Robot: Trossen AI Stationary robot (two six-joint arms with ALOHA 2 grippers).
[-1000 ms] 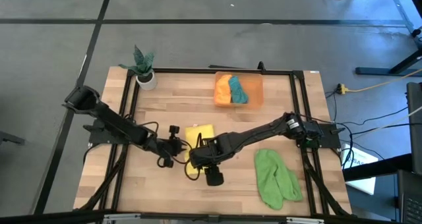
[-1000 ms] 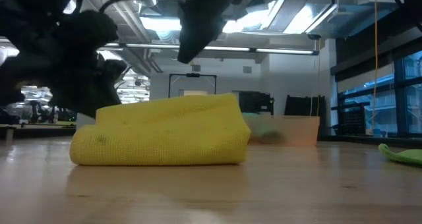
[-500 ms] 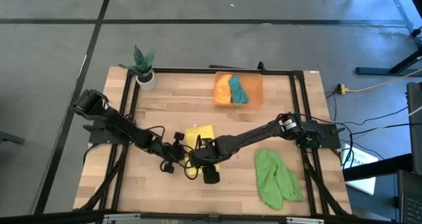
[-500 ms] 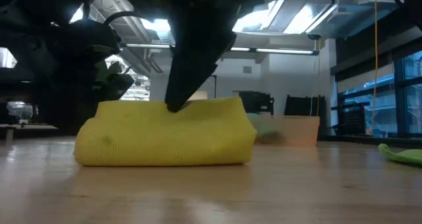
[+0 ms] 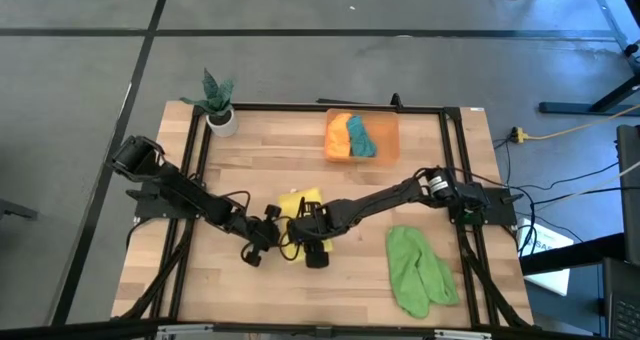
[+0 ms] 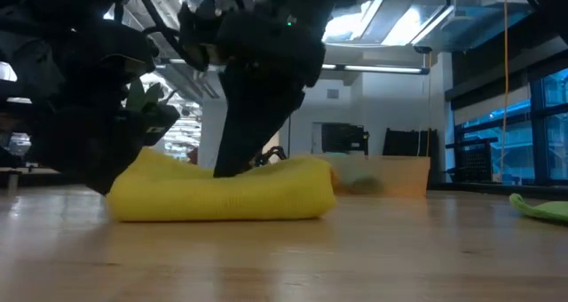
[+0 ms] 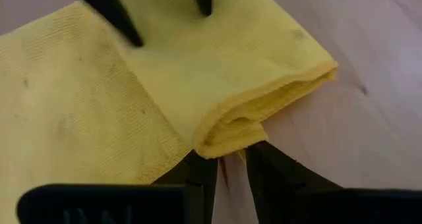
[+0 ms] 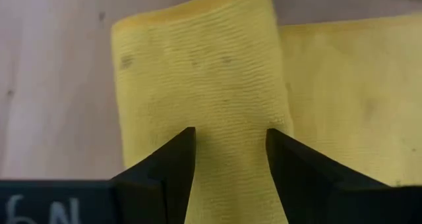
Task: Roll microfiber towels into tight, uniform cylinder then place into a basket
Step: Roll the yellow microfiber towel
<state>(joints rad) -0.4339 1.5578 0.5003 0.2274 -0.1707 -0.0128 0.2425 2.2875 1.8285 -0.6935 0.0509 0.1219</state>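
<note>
The yellow towel (image 5: 301, 202) lies half-rolled on the counter (image 5: 240, 165) near its front middle. My left claw (image 7: 229, 159) pinches the end of the roll, fingers nearly together. My right claw (image 8: 227, 151) stands wide over the roll (pressing down, not clamped). Orange towel (image 5: 338, 136) and teal towel (image 5: 359, 135) sit in the basket (image 5: 390, 130); the green towel (image 5: 416, 270) lies apart.

Two towels (image 5: 349, 137) in the basket (image 5: 390, 138), behind the table's (image 5: 250, 160) middle
</note>
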